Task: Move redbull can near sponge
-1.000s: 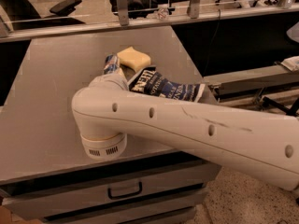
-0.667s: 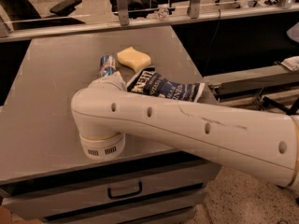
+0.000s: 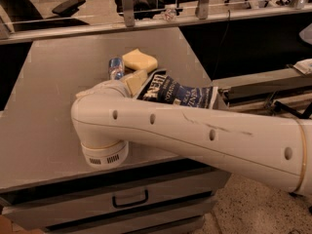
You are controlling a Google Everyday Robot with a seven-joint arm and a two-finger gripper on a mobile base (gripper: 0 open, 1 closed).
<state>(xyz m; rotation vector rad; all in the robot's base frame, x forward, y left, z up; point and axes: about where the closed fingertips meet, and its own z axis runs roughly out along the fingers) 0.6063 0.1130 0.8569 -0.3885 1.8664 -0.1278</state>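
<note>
The redbull can (image 3: 115, 68), slim, silver and blue, stands on the grey table (image 3: 44, 91) just left of the pale yellow sponge (image 3: 140, 60), close to it or touching it. My gripper (image 3: 128, 79) is right in front of the can and the sponge, at the end of the big white arm (image 3: 195, 135). The arm hides most of the gripper and the lower part of the can. The gripper does not hold the can.
A dark blue chip bag (image 3: 181, 94) lies to the right of the gripper, partly under the arm. A railing (image 3: 146, 21) runs along the table's far edge. Drawers (image 3: 129, 199) sit below the front edge. A bench (image 3: 263, 84) stands to the right.
The arm has shifted slightly to the left. The can and the chip bag have shifted slightly to the right. The sponge stays where it was.
</note>
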